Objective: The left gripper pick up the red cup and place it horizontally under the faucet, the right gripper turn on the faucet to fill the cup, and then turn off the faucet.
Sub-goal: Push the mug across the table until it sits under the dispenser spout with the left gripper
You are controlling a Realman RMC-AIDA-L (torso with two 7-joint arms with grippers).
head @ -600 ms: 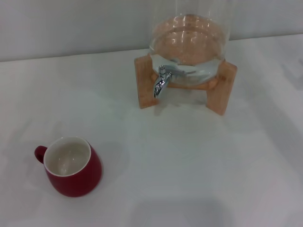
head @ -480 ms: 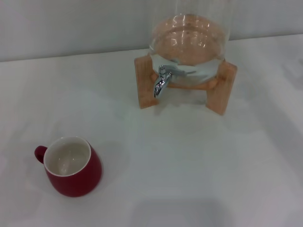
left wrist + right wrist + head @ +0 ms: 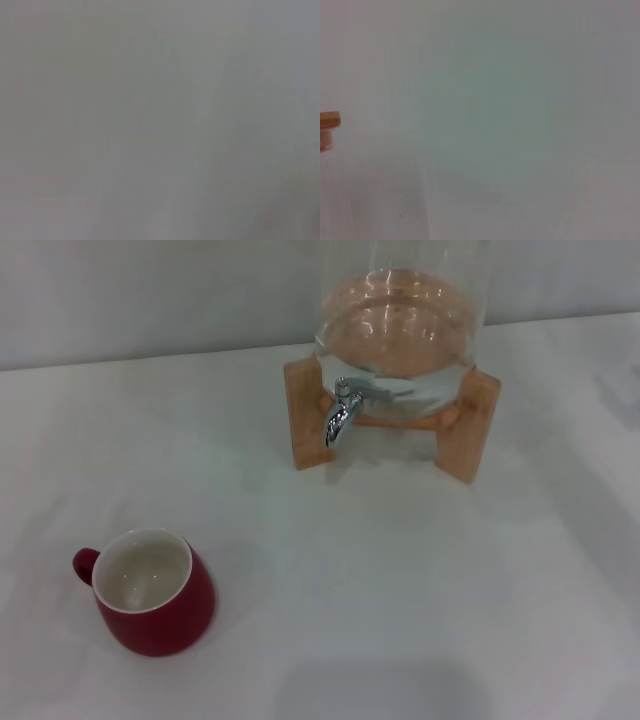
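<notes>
- Red cup [image 3: 152, 591] stands upright on the white tabletop [image 3: 400, 580], near-left part of the head view, mouth up, white inside showing
- Its small loop handle [image 3: 85, 564] points toward my left and slightly away from me
- Cup sits well apart from the faucet [image 3: 340, 416]; nothing touches it
- Faucet is a chrome spigot, spout curved downward, small lever on top; it pokes out of the front of the glass dispenser [image 3: 400, 330], on the side facing me
- Bare tabletop lies directly below the spout
- Dispenser is clear and rests in a wooden stand [image 3: 470, 425]; two stand legs show, one just beside the faucet on the left, one farther right
- Stand and dispenser sit at the far side of the tabletop, right of centre, close to the pale wall [image 3: 150, 300] behind
- My left gripper: not in the head view; left wrist view gives only a flat grey field, so I cannot say whether its fingers are apart or together
- My right gripper: not in the head view either; fingers not visible, state cannot be told
- Right wrist view shows a pale surface, with a small strip of wood [image 3: 329, 119] at one edge; what it belongs to cannot be told
</notes>
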